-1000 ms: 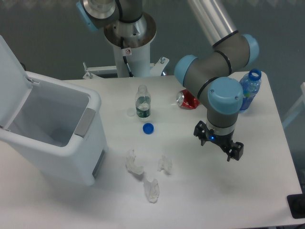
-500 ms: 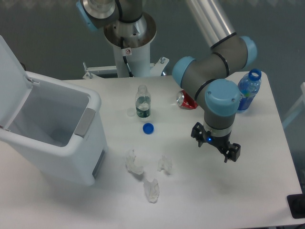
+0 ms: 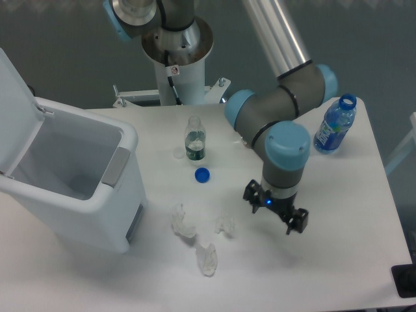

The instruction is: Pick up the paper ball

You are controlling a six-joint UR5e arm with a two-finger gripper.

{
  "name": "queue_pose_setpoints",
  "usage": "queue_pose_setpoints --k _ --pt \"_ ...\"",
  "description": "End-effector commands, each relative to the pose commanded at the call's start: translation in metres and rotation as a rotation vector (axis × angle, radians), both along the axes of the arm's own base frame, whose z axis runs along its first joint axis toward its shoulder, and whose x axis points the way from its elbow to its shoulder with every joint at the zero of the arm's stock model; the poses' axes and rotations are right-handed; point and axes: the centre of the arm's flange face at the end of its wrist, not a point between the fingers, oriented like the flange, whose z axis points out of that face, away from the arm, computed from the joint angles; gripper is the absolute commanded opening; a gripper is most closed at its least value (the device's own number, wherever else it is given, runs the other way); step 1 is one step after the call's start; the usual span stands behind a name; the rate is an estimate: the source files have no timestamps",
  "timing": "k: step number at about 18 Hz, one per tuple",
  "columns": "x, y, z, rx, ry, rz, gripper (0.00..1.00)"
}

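Note:
The paper ball (image 3: 225, 223) is a small compact lump of wrinkled white paper lying on the white table, below and right of the blue bottle cap (image 3: 202, 175). My gripper (image 3: 275, 209) hangs above the table to the right of the ball, apart from it, pointing down. Its dark fingers spread apart with nothing between them. An L-shaped paper wad (image 3: 181, 221) lies left of the ball and an oval wad (image 3: 207, 259) lies below it.
A white bin (image 3: 65, 175) with its lid raised stands at the left. A small clear bottle (image 3: 195, 139) stands at the centre back. A blue-tinted plastic bottle (image 3: 335, 123) stands at the back right. The arm hides the spot behind it.
The arm has swung left and a little forward, bringing my gripper closer to the paper ball. The red can seen earlier is now hidden behind the arm.

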Motion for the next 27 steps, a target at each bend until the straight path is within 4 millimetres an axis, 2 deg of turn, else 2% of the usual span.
queue_pose_setpoints --k 5,13,14,17,20,22,27 --pt "0.040 0.009 -0.020 -0.032 -0.041 -0.049 1.00" --pt "0.050 0.014 -0.026 -0.047 -0.047 -0.062 1.00" --pt "0.052 0.015 -0.027 -0.048 -0.048 -0.065 0.93" --pt "0.052 0.015 -0.028 -0.049 -0.049 -0.066 0.43" --pt "0.053 0.016 -0.029 -0.049 -0.051 -0.069 0.12" --pt "0.052 0.015 -0.029 -0.049 -0.052 -0.066 0.02" --pt "0.051 0.016 -0.026 -0.043 -0.047 -0.064 0.02"
